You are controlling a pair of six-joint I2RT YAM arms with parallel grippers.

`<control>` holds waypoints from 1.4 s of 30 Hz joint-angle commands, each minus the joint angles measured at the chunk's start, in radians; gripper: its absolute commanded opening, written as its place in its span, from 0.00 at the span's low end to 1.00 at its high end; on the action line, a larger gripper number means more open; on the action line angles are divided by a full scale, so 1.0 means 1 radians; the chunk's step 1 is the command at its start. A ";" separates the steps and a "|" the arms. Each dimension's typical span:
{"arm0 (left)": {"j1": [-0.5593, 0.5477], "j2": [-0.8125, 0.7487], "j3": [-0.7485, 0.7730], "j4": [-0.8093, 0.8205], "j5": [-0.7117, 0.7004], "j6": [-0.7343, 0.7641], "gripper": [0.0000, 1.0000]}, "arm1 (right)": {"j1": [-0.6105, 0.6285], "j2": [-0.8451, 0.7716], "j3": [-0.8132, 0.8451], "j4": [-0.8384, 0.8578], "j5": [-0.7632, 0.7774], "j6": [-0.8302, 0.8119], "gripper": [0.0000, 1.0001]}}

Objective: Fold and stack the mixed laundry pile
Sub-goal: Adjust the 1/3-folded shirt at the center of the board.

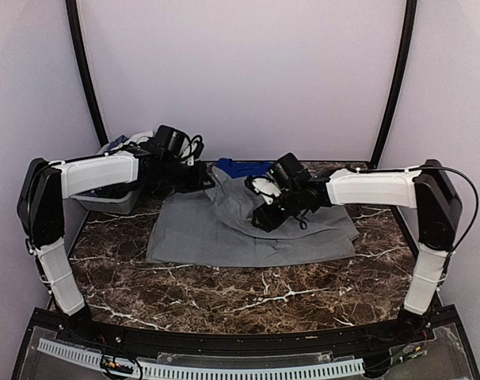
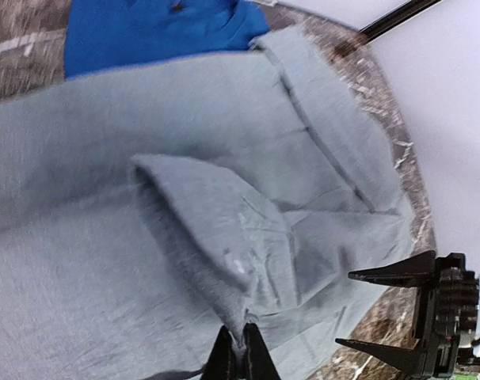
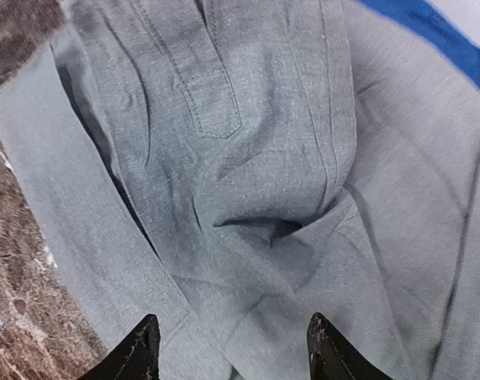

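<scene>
Fingers of left gripper (image 2: 241,358) pinched shut on fold of grey polo (image 1: 224,229); polo pretty rumpled, spread mid table (image 1: 224,297) toward back edge. Blue tee (image 1: 238,167) mostly buried behind it. Right gripper (image 3: 232,336) gaping over placket, gripping nothing.

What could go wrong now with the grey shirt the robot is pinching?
1. The left gripper pinches only a thin fold of the grey shirt, so the cloth might slip out when pulled.
2. The right gripper is open over bunched wrinkles. It could grab several layers and spoil the fold.
3. The blue T-shirt touches the grey shirt's far edge and may get dragged along.
</scene>
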 commanded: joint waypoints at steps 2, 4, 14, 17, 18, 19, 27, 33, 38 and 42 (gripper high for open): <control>-0.008 -0.041 0.217 -0.030 0.041 0.018 0.00 | -0.042 -0.243 -0.105 0.115 -0.014 0.062 0.62; -0.008 0.004 0.312 -0.036 0.045 0.030 0.00 | -0.046 -0.310 -0.157 0.139 -0.006 0.067 0.61; -0.008 0.278 0.776 0.045 0.120 -0.034 0.00 | -0.046 -0.443 -0.413 0.268 0.006 0.136 0.33; -0.009 0.346 0.880 0.068 0.164 -0.070 0.00 | -0.041 -0.365 -0.409 0.296 0.059 0.160 0.25; -0.010 0.354 0.887 0.087 0.178 -0.077 0.00 | -0.038 -0.334 -0.401 0.305 0.100 0.166 0.23; -0.010 0.363 0.893 0.097 0.183 -0.087 0.00 | -0.037 -0.303 -0.390 0.315 0.134 0.172 0.22; -0.037 0.371 0.867 0.120 0.216 -0.065 0.00 | -0.029 -0.043 -0.234 0.295 0.373 0.191 0.15; -0.051 0.364 0.864 0.124 0.231 -0.072 0.00 | -0.034 0.070 -0.145 0.270 0.434 0.192 0.17; -0.053 0.259 0.739 0.103 0.206 -0.069 0.00 | -0.032 0.025 -0.151 0.250 0.426 0.193 0.30; -0.053 0.085 0.498 0.129 0.125 -0.050 0.00 | -0.020 -0.141 -0.220 0.271 0.340 0.168 0.39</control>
